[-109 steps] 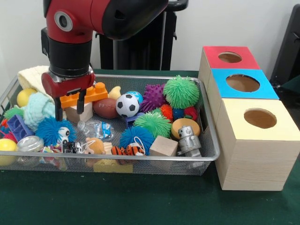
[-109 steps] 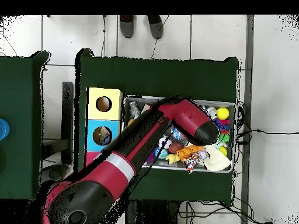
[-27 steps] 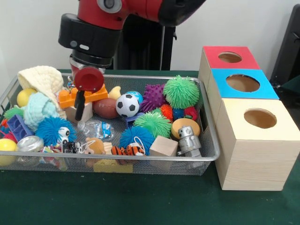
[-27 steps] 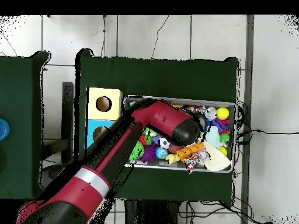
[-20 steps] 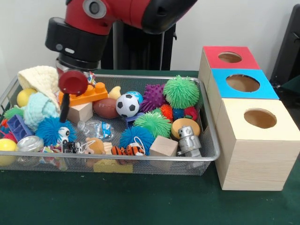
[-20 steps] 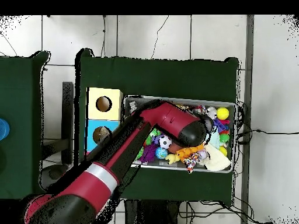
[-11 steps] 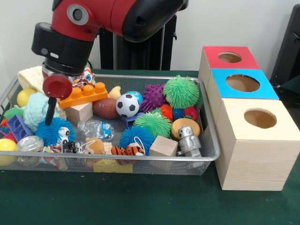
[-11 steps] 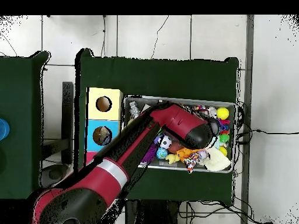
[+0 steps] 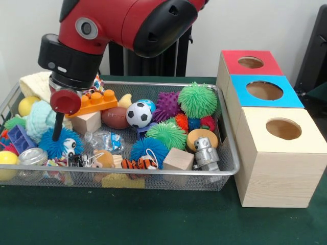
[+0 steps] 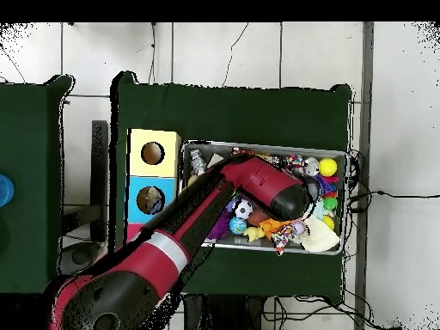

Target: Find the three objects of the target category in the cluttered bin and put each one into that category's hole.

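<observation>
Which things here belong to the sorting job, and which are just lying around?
Job: gripper, wire bin, its toys, red box, blue box, yellow box.

Lying about: side table, floor cable.

Red and black arm (image 9: 117,23) above a silver wire-mesh bin (image 9: 225,148) on dark green table cloth (image 9: 153,224); inside, black-and-white soccer ball (image 9: 138,114), brown football (image 9: 115,117), orange brick (image 9: 92,103), green spiky ball (image 9: 197,100), purple spiky ball (image 9: 167,105), blue fuzzy balls (image 9: 148,149), orange-and-black striped tiger (image 9: 139,164), yellow balls (image 9: 26,106), pale wooden cubes (image 9: 178,159); alongside, pale wood boxes topped red (image 9: 250,62), blue (image 9: 265,91) and yellow (image 9: 282,130)
</observation>
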`<control>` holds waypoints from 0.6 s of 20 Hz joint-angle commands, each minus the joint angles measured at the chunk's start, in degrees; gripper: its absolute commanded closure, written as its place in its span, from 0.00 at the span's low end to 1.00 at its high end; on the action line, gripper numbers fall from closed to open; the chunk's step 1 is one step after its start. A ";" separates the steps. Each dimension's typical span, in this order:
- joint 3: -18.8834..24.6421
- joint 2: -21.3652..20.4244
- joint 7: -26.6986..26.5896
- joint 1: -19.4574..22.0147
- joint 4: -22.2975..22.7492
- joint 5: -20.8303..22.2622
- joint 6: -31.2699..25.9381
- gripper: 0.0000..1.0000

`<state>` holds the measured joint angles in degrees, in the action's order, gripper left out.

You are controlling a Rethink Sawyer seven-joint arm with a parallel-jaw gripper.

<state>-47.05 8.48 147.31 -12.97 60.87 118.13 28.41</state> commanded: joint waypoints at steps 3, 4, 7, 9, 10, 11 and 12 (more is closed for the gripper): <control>5.83 2.45 2.04 -3.53 4.28 -2.40 3.08 0.00; 5.95 2.25 2.84 -3.86 4.53 -2.45 4.02 0.00; 6.57 2.34 4.64 -4.54 4.17 -2.70 5.17 0.00; 6.52 3.22 6.67 -5.29 3.60 -3.04 4.99 0.00; 6.71 3.59 7.33 -5.52 3.23 -3.34 4.67 0.00; 6.90 3.93 7.99 -5.72 2.78 -3.68 4.37 0.00; 6.95 4.35 8.49 -5.90 2.32 -3.91 3.96 0.00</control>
<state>-47.07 9.07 147.31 -18.23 63.07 117.83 28.40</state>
